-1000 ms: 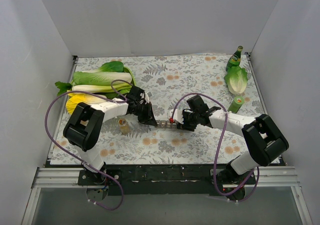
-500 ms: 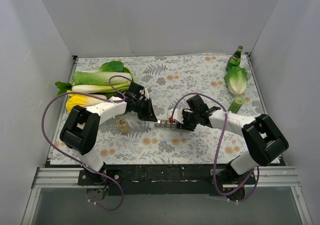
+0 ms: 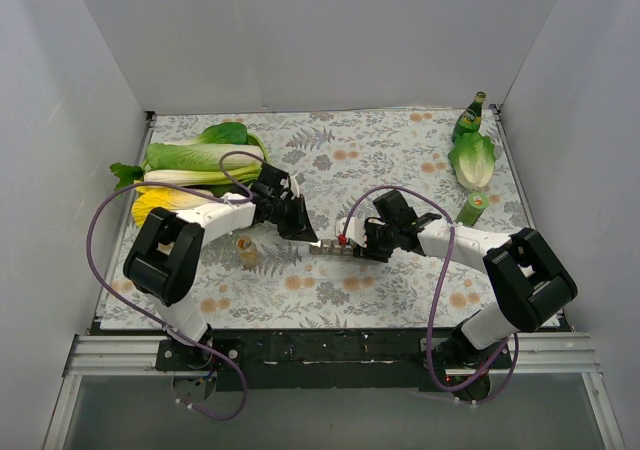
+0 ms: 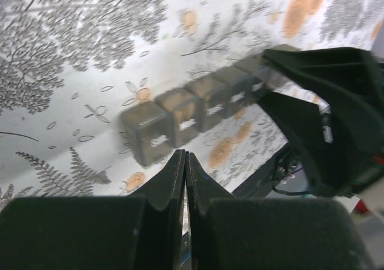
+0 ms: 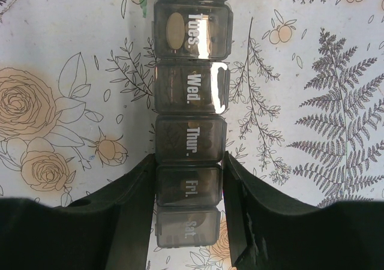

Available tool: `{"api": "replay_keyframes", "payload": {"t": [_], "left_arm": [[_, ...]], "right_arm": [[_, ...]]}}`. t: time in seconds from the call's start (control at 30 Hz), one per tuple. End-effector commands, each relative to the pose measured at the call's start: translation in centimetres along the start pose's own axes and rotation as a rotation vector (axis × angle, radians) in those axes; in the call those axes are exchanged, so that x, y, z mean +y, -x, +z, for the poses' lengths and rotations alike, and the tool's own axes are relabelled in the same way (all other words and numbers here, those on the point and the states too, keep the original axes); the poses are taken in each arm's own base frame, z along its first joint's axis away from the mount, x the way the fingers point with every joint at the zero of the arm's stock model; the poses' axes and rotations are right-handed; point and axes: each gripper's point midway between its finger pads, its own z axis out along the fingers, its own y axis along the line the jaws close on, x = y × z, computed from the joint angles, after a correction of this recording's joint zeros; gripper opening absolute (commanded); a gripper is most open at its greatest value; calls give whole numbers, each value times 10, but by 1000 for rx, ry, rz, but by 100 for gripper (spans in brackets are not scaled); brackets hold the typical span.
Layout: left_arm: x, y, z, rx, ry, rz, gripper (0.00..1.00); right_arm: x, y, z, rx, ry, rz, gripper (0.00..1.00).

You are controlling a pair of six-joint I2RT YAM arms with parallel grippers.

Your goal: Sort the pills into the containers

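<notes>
The containers (image 3: 331,249), a strip of smoky grey day-labelled compartments, lie mid-table. In the right wrist view the strip (image 5: 191,90) runs away from the camera, lids closed, with a pale oval pill (image 5: 175,30) under the "Tues" lid. My right gripper (image 5: 189,186) is shut on the strip, its jaws pressed against both sides of the "Fri" compartment; it also shows in the top view (image 3: 363,245). My left gripper (image 4: 185,157) is shut with nothing visible between its tips and hovers just short of the strip's left end (image 4: 180,117); in the top view it (image 3: 306,233) is just left of the strip.
A small amber jar (image 3: 244,252) stands left of the strip. Cabbage (image 3: 195,160) and a yellow vegetable (image 3: 160,203) lie at the back left. A green bottle (image 3: 468,118), lettuce (image 3: 473,160) and a small green bottle (image 3: 471,207) are at the back right.
My left gripper has risen slightly. The right gripper and the strip have not moved.
</notes>
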Motion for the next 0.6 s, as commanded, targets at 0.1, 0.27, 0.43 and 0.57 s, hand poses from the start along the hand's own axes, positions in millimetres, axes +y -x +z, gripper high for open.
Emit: {"api": "replay_keyframes", "payload": {"t": [0.1,0.27,0.43,0.57], "left_arm": [[68,-44,27,134,167,-73,0],[61,-35,24,110,155,-50,0],[13,-3,2,18,53,-7,0],[-28,19,-30,-75,-24,48,3]], "right_arm": [[15,-19,5,68,40,28,25],[15,-20,5,71,37,32,25],[14,-16,4,62,41,35,30],[13,-13,4,57,48,43,39]]}}
